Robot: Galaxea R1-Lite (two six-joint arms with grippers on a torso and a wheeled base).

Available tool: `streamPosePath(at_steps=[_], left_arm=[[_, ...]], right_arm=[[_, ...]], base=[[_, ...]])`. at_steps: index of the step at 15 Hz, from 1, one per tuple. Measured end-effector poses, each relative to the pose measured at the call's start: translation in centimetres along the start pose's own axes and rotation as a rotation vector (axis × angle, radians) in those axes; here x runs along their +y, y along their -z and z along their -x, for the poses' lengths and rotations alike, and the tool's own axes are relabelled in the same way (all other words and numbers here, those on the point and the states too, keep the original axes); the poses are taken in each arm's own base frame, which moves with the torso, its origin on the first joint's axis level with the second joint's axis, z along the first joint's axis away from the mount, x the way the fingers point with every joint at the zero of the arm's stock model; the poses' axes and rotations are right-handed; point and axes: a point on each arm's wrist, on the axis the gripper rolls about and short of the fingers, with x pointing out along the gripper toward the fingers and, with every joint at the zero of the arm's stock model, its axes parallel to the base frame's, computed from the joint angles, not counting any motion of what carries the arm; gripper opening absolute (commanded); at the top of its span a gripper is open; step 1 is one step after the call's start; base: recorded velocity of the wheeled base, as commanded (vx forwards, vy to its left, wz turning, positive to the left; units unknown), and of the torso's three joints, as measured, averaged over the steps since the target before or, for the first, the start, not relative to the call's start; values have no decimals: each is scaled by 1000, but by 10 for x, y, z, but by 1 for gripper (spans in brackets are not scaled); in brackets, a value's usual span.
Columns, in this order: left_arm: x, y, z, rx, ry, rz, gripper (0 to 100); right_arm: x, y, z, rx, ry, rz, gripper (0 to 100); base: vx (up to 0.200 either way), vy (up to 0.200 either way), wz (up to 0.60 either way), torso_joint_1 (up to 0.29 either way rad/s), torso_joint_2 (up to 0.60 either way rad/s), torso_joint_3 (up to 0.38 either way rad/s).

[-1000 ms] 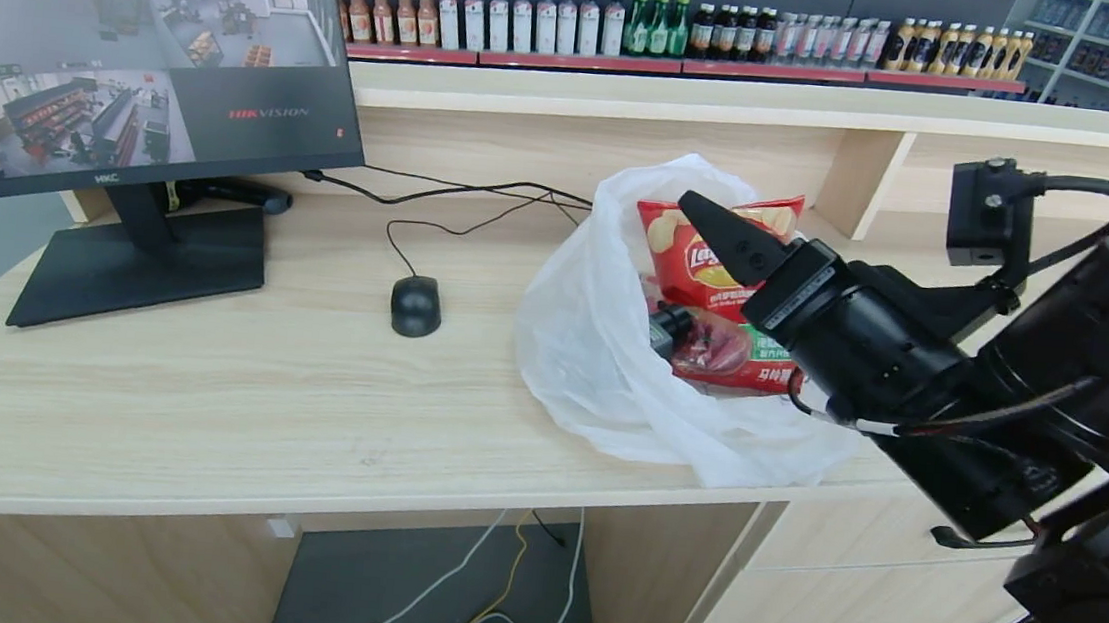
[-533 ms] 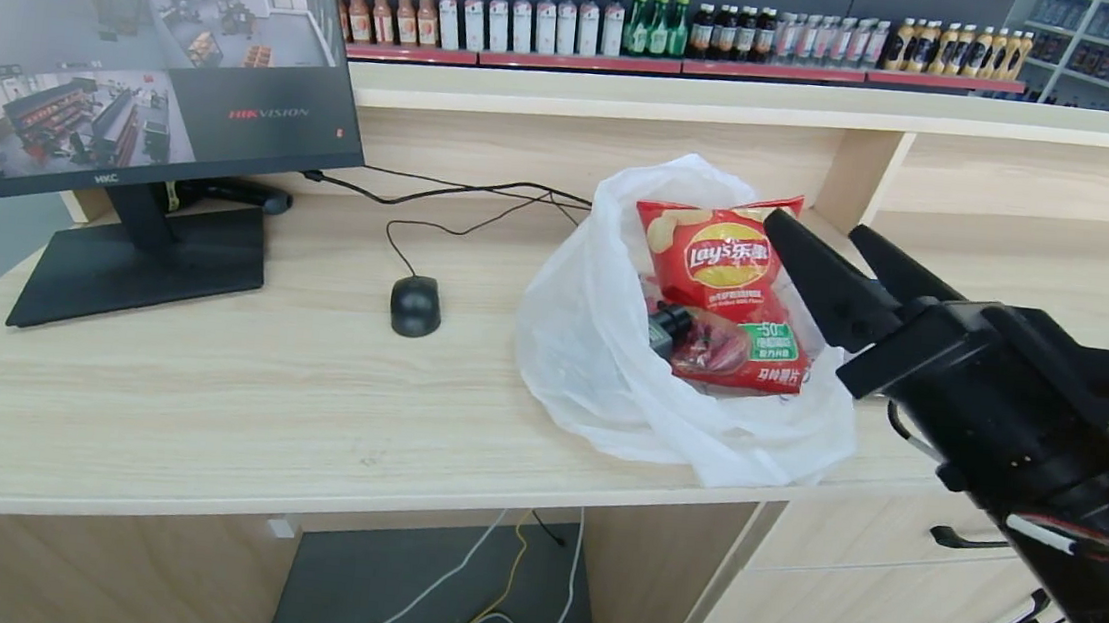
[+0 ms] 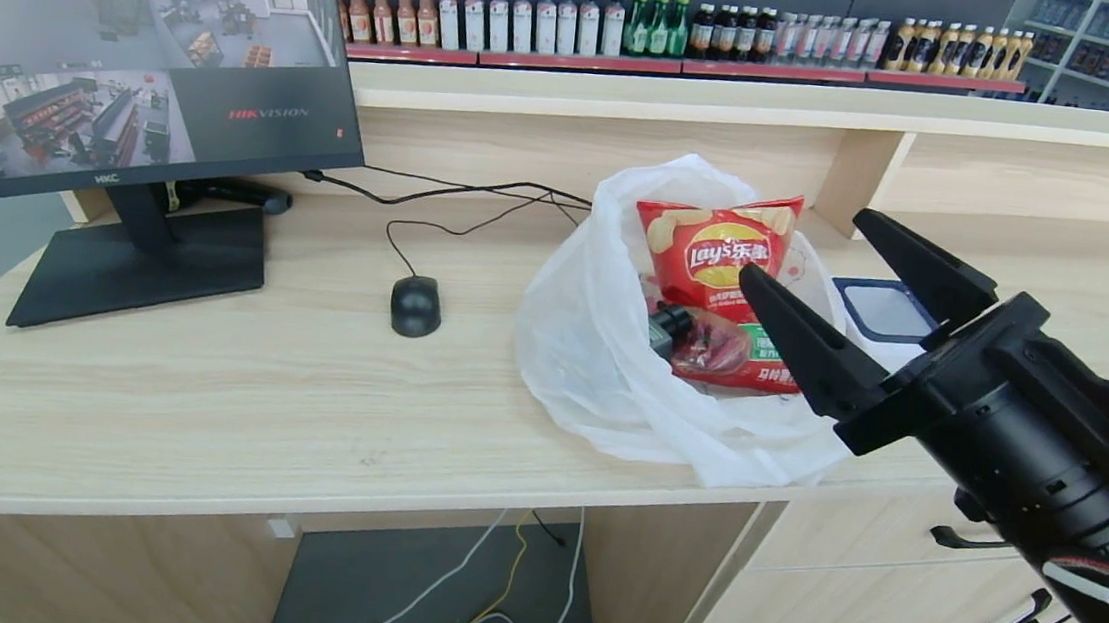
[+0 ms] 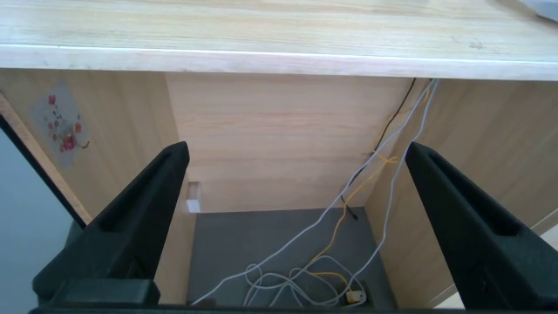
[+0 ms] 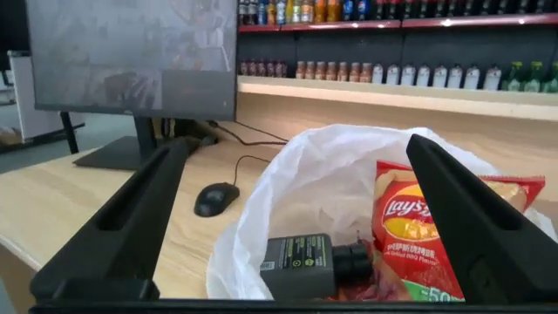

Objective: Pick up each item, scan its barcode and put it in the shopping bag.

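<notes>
A white plastic shopping bag [image 3: 600,366] lies open on the wooden counter [image 3: 256,396]. Inside it are a red chips packet and a dark bottle with a black cap. My right gripper [image 3: 801,243] hangs open and empty just right of the bag's mouth, pointing at it. The right wrist view looks between the gripper's [image 5: 296,141] fingers at the bag [image 5: 288,187], the chips [image 5: 410,231] and the bottle. My left gripper [image 4: 296,148] is open and empty beyond the counter's front edge.
A white and blue scanner [image 3: 881,310] sits on the counter behind my right gripper. A black mouse [image 3: 415,305] with its cable lies left of the bag, and a monitor [image 3: 126,43] stands at far left. Loose cables [image 4: 349,235] hang under the counter. Bottle shelves line the back wall.
My right gripper has drawn back from over the bag toward the right and nearer me, and turned. The scanner behind it has come into sight.
</notes>
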Motion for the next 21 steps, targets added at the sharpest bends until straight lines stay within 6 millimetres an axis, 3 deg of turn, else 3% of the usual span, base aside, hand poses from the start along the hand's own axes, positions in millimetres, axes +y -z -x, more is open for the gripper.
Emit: streamPosePath(at_steps=[5,9,15,21], left_arm=[[0,0,0,0,0,-2,100],[0,0,0,0,0,-3,100],[0,0,0,0,1,-4,100],[0,0,0,0,1,-1,100]], right_arm=[[-1,1,-2,-1,1,10,100],[-1,4,-4,7,2,5,100],[-4,5,-4,10,12,9,100],[-6,6,-5,11,21,13,100]], base=[[0,0,0,0,0,0],[-200,0,0,5,4,1],[0,0,0,0,0,0],[0,-200,0,5,-1,3]])
